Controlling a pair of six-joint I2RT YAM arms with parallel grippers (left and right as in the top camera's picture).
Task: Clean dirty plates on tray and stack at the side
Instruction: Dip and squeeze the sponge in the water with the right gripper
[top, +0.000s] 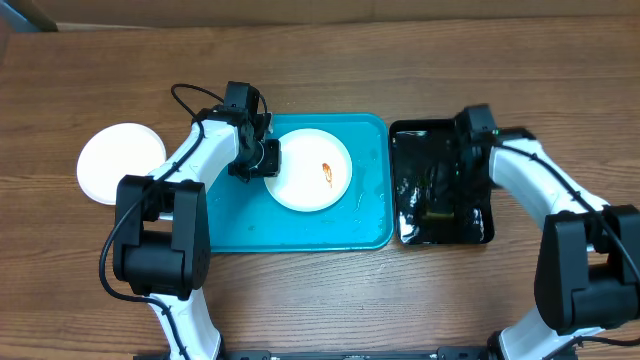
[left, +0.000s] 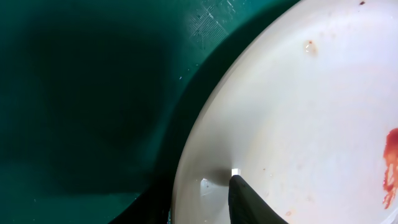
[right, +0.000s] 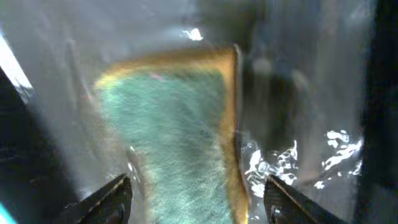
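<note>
Overhead, left gripper (top: 268, 158) pinches the smeared white plate (top: 308, 170) by its rim on the turquoise tray (top: 240, 225), steadying it; left wrist, a fingertip (left: 249, 202) presses that rim; right wrist, right gripper (right: 198, 186) gapes over the soaked sponge (right: 180, 130), likely to fetch it.

White plate (left: 298, 112), red smear (left: 390, 168), teal tray (left: 93, 93)

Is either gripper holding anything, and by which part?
The left gripper pinches the smeared white plate by its left rim; the right gripper hangs open over the sponge, holding nothing.
</note>
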